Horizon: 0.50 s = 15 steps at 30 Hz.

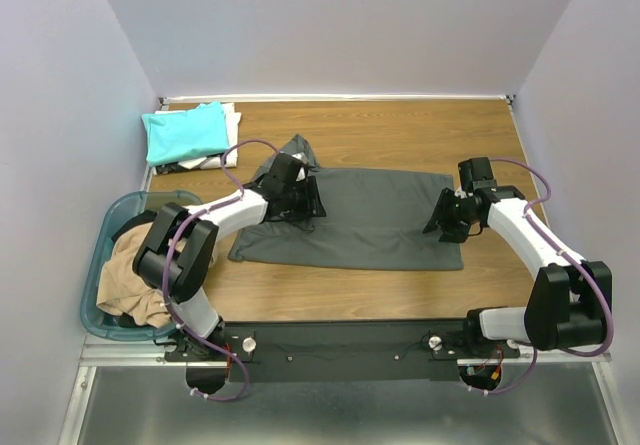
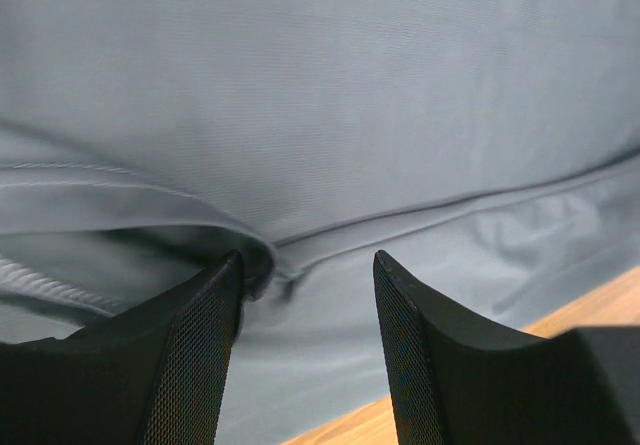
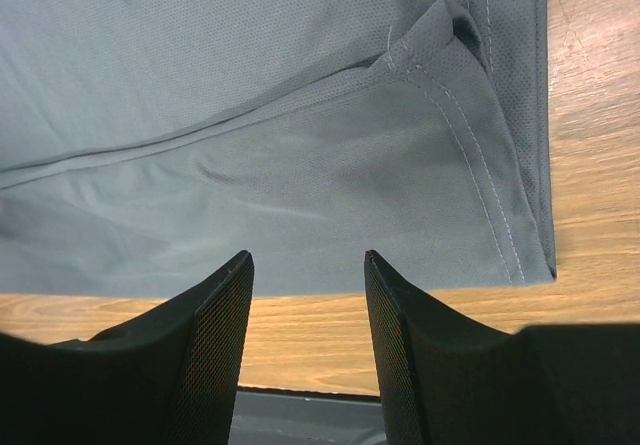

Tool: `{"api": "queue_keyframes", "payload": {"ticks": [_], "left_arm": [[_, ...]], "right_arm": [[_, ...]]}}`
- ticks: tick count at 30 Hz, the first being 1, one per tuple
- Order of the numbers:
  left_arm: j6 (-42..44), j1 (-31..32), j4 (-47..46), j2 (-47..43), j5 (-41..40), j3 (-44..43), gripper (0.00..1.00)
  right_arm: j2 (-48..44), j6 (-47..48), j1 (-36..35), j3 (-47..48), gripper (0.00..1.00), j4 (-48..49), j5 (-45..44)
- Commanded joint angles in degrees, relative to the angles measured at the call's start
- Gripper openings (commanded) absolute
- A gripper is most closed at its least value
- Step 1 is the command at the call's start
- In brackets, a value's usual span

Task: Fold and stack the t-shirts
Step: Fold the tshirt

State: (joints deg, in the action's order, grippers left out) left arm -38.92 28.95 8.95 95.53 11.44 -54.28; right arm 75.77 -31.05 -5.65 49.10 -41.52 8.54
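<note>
A large dark grey t-shirt (image 1: 365, 220) lies in the middle of the table, its near side folded over. My left gripper (image 1: 300, 201) hovers low over its left part, jaws open. In the left wrist view the left gripper (image 2: 305, 265) has grey cloth (image 2: 330, 115) under it, with a raised fold by the left fingertip (image 2: 228, 275). My right gripper (image 1: 446, 221) is over the shirt's right end, open and empty. In the right wrist view the right gripper (image 3: 308, 260) sits above the shirt's near edge (image 3: 300, 215). A folded teal t-shirt (image 1: 185, 131) lies on a white one (image 1: 233, 123) at the back left.
A blue-green plastic basket (image 1: 97, 310) stands at the table's left front, holding a crumpled tan t-shirt (image 1: 128, 277). The left arm reaches over the basket's far corner. Bare wood (image 1: 400, 130) shows behind the grey shirt. Walls enclose the table on three sides.
</note>
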Motion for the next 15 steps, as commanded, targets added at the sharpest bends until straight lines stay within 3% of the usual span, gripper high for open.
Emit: {"api": "queue_keyframes", "payload": {"ticks": [1,15], "left_arm": [[0.5,1.7,-1.4,2.0,1.8,-2.8,0.63],[3.8,4.5,2.9,9.8,2.5,-12.8,0.62]], "right_arm": [[-0.6,-0.1,-0.3,-1.3,0.56,0.9,0.1],[-0.6,-0.1,-0.3,-2.3,0.56,1.0,-0.4]]}}
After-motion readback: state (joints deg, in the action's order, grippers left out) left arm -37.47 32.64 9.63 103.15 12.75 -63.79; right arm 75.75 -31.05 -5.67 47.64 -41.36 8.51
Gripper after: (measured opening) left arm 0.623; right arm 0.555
